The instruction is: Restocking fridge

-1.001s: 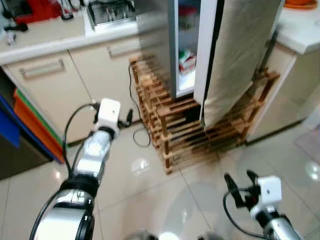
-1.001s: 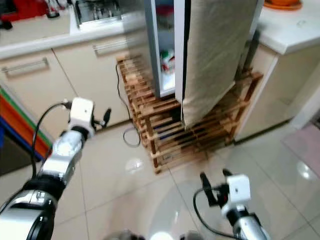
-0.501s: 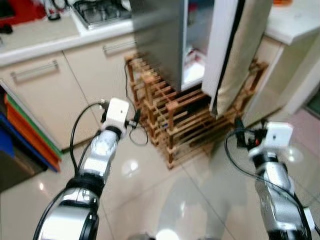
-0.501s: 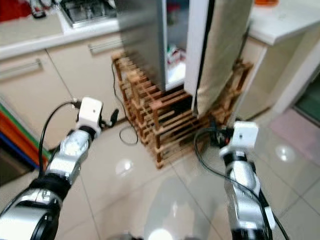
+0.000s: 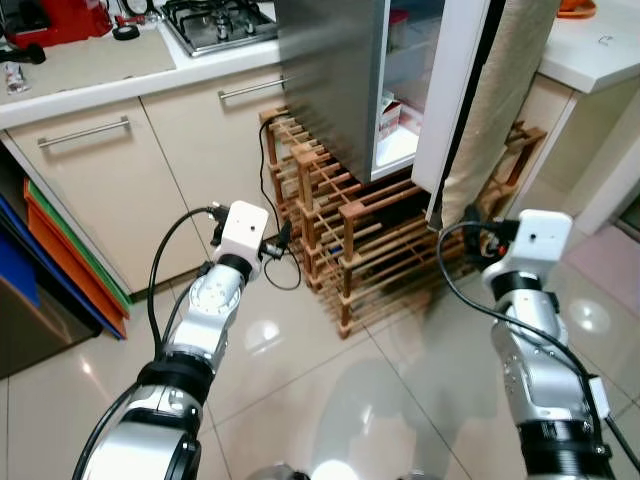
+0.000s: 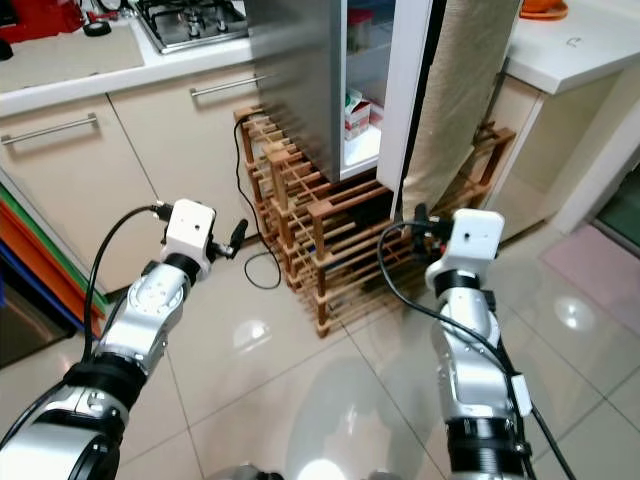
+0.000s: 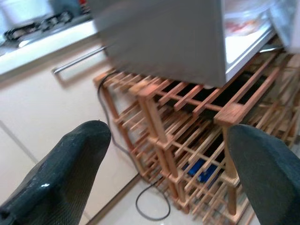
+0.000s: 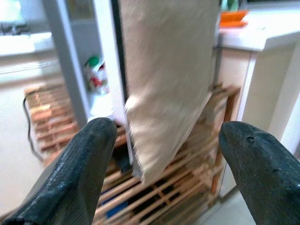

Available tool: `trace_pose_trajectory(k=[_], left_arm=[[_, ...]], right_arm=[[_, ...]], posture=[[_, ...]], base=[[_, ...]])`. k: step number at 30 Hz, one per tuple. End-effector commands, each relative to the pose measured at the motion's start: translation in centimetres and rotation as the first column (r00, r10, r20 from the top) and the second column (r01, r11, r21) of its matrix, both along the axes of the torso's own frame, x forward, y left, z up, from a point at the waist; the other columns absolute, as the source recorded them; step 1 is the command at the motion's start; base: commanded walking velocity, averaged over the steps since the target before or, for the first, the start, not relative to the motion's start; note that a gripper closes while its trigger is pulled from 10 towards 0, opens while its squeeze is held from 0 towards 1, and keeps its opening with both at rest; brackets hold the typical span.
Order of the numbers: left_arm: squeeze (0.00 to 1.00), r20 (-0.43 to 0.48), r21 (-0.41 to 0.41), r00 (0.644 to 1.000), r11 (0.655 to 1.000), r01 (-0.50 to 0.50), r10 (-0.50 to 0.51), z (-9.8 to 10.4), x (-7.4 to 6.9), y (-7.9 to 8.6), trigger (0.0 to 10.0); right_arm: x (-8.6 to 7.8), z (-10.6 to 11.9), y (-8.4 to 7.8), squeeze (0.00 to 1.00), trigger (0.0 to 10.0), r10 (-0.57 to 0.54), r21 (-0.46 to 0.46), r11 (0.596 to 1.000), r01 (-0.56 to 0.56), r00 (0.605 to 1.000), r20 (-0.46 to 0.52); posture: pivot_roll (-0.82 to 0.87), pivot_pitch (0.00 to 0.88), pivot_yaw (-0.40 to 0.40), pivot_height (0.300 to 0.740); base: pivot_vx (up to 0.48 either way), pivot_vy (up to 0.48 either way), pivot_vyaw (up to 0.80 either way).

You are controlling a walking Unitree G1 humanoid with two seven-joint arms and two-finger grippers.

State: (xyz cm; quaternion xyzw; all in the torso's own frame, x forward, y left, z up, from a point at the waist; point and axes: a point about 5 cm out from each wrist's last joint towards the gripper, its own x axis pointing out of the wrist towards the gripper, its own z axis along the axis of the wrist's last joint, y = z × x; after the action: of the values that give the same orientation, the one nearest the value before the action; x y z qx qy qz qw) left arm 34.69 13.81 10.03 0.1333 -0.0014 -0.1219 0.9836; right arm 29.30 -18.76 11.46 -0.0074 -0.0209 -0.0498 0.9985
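The silver fridge (image 5: 330, 80) stands on a wooden slatted rack (image 5: 350, 240), its white door (image 5: 450, 90) ajar with a beige cloth (image 5: 505, 90) hanging over it. A red and white carton (image 5: 388, 112) sits on the lit shelf inside. My left gripper (image 5: 280, 237) is held out low, left of the rack, open and holding nothing (image 7: 166, 140). My right gripper (image 5: 470, 235) is raised just below the door's lower edge, also open with nothing between its fingers (image 8: 166, 131). In the right wrist view the cloth (image 8: 164, 89) and the fridge's contents lie ahead.
Cream cabinets (image 5: 100, 190) carry a counter with a gas hob (image 5: 215, 20) at the left. A black cable (image 5: 280, 275) loops on the glossy tiled floor by the rack. A white counter (image 5: 590, 50) stands to the right. Orange and blue panels (image 5: 70, 270) lean at far left.
My right arm rose from low near the floor to just under the fridge door. The left arm stayed held out. The camera barely moved, so the fridge still sits in about the same place.
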Motion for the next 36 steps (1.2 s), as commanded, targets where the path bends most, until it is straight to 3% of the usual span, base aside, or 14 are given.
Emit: trace_pose_trajectory(k=[1,9,17,22,25,28,30,36], left_arm=[[0.00,0.010,0.020,1.000,1.000,0.005,-0.006,0.2,0.0,0.4,10.0],[0.00,0.003,0.023,0.999,0.999,0.043,-0.044,0.2,-0.1,-0.3,10.0],[0.00,0.004,0.040,0.998,0.997,0.061,-0.061,0.2,-0.2,-0.6,10.0],[0.00,0.006,0.022,0.998,0.998,0.063,-0.063,0.3,-0.3,-0.7,10.0],[0.00,0.004,0.012,0.999,0.998,0.054,-0.054,0.3,-0.2,-0.7,10.0],[0.00,0.003,0.012,0.999,0.999,0.053,-0.053,0.3,-0.2,-0.8,10.0],[0.00,0.006,0.012,0.998,0.998,0.060,-0.060,0.3,-0.3,-1.0,10.0],[0.00,0.005,0.013,0.999,0.999,0.047,-0.048,0.2,-0.5,-0.7,10.0]], right_arm=[[0.0,0.4,0.7,0.00,10.0,0.021,0.006,1.000,-0.021,1.000,0.013],[-0.2,-0.2,0.7,0.00,10.0,0.010,0.006,1.000,-0.010,1.000,-0.009],[-0.1,-0.3,0.4,0.00,10.0,-0.007,-0.013,1.000,0.007,1.000,-0.012],[0.5,-0.2,1.3,0.00,10.0,0.067,-0.005,0.998,-0.068,0.997,-0.043],[0.9,-0.1,3.0,0.00,10.0,0.189,0.008,0.982,-0.188,0.980,-0.055],[1.2,0.0,3.4,0.00,10.0,0.214,0.009,0.977,-0.214,0.975,-0.052],[2.6,0.6,4.1,0.00,10.0,0.254,0.021,0.967,-0.253,0.966,-0.046],[3.7,1.6,5.1,0.00,10.0,0.319,0.066,0.946,-0.316,0.947,-0.032]], posture=[[0.00,0.011,0.064,0.740],[-0.01,0.014,0.069,0.740],[0.00,0.023,0.065,0.740],[0.00,0.026,0.065,0.740],[0.00,0.028,0.069,0.740],[0.00,0.029,0.069,0.740],[0.01,0.029,0.065,0.740],[0.04,0.031,0.057,0.740]], base=[[0.285,0.386,-0.70],[0.360,0.312,-0.70],[0.438,0.000,-0.64],[0.000,0.000,0.00],[0.000,0.000,0.00],[0.000,0.000,0.00],[0.000,0.000,0.00],[0.000,0.000,0.00]])
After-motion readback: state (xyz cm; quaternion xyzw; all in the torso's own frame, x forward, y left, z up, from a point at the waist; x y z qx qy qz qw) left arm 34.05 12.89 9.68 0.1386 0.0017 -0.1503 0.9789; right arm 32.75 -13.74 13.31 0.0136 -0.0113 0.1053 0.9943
